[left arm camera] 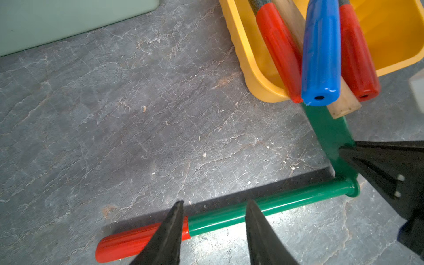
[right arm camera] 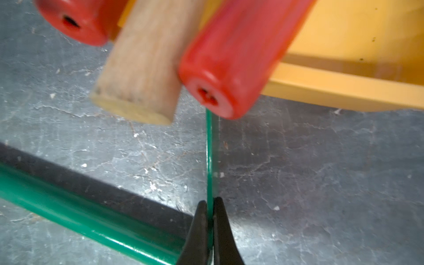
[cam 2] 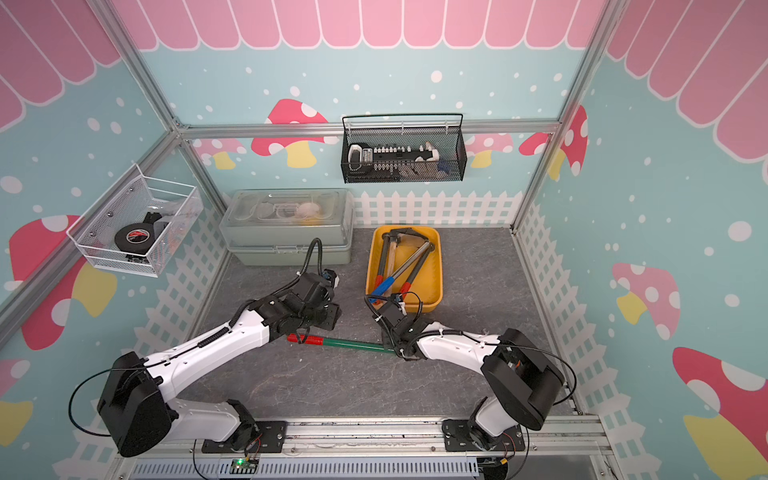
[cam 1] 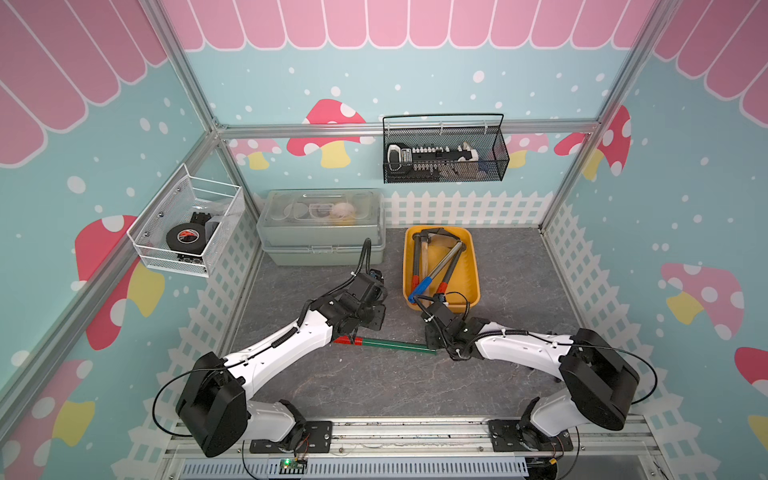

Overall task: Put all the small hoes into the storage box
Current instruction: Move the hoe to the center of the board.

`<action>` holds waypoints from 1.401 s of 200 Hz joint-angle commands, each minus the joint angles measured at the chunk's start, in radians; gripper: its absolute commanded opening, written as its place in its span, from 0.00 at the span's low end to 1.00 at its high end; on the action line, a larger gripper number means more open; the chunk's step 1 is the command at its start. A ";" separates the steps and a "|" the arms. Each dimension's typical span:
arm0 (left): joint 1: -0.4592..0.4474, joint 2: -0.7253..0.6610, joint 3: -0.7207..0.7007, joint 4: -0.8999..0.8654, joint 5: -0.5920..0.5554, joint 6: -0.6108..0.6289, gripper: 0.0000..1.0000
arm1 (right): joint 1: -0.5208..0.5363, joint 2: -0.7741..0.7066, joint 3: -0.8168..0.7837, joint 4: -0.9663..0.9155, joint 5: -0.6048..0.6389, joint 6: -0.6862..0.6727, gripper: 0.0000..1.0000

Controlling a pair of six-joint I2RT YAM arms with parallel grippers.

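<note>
Two grippers are placed at the small hoe (cam 1: pixel 390 345), which stretches low along the grey table (cam 1: pixel 374 382), between the arms and outside the storage box (cam 1: pixel 463 282). Its blade is hidden in both top views. The right wrist view shows the right gripper (right arm camera: pixel 210 203) clamped on the thin green blade edge. The left gripper (left arm camera: pixel 215 202) is seen with fingers apart over the shaft. Farther off, tool handles (left arm camera: pixel 321 52) overhang the box's near rim, above the blade tip. Bare table is left right of the box.
</note>
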 commanded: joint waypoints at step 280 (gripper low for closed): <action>-0.244 0.263 0.079 0.026 0.128 0.227 0.47 | -0.306 -0.371 -0.172 -0.169 -0.178 -0.378 0.02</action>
